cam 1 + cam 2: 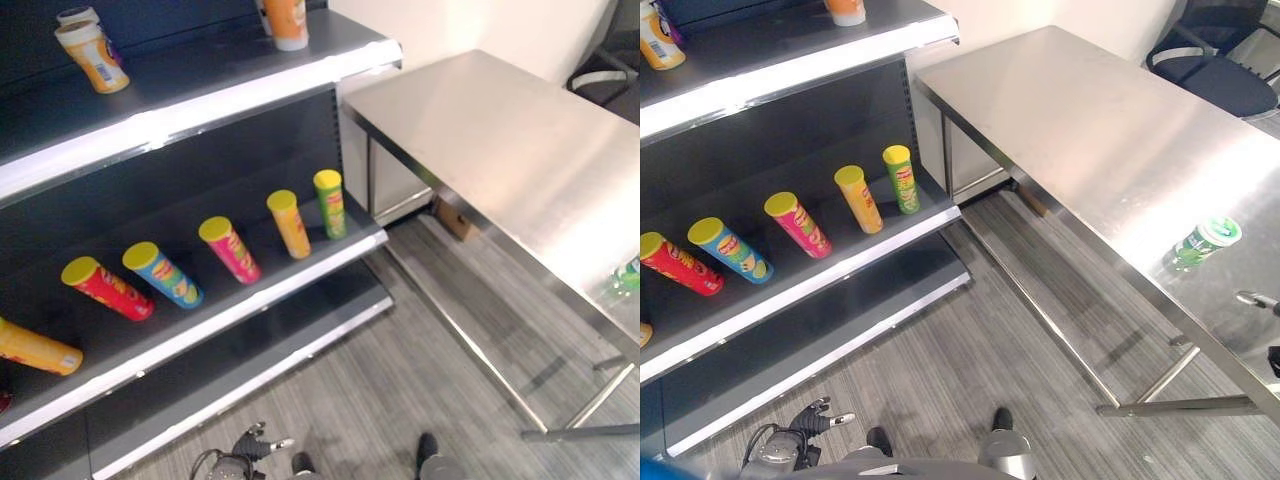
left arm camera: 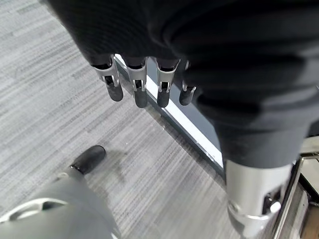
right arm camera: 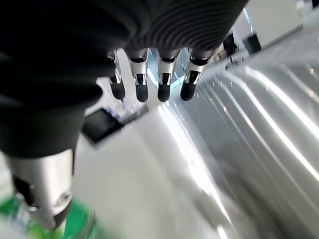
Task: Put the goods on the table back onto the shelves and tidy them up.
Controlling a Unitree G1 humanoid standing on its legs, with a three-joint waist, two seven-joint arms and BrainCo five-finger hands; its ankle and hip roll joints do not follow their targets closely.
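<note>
A green container with a white lid (image 1: 1205, 242) stands on the steel table (image 1: 1090, 120) near its front right edge; the same green container (image 1: 626, 275) shows at the edge of the left eye view. My right hand (image 3: 164, 84) hovers over the table with straight fingers, and a green blur (image 3: 82, 224) sits close by its thumb. One fingertip of the right hand (image 1: 1254, 298) shows just right of the container. My left hand (image 2: 139, 89) hangs low over the floor, fingers relaxed and holding nothing. The middle shelf (image 1: 250, 300) holds several yellow-lidded chip tubes (image 1: 229, 248).
Orange-labelled cups (image 1: 92, 52) stand on the top shelf (image 1: 200, 100). A cardboard box (image 1: 455, 218) sits under the table's far end. A black office chair (image 1: 1220, 75) stands beyond the table. The table's steel leg rail (image 1: 1170, 405) runs along the floor.
</note>
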